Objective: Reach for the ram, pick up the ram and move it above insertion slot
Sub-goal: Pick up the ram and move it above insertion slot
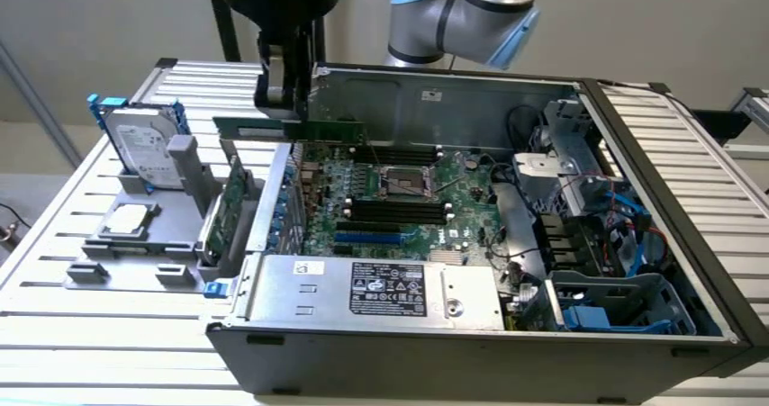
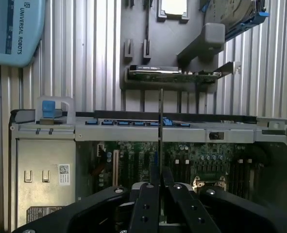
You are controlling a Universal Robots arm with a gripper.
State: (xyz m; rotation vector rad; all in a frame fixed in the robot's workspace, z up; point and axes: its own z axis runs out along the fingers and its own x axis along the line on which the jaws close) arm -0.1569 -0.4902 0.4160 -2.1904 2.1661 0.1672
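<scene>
We see the black two-finger gripper (image 1: 288,109) clamped on the long thin green ram stick (image 1: 288,130), holding it level above the open grey computer case's (image 1: 481,334) left edge, so it clears the wall.

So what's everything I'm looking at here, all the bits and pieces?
ram: one, green, held edge-up in the gripper over the computer case's left edge
computer case: one, dark grey, open, on the slatted table
motherboard: one, green, inside the case
power supply: one, silver, front of the case
hard drive: one, silver with blue rails, upright in the grey holder
expansion card: one, green, standing in the holder
gripper: one, black, shut on the ram
</scene>
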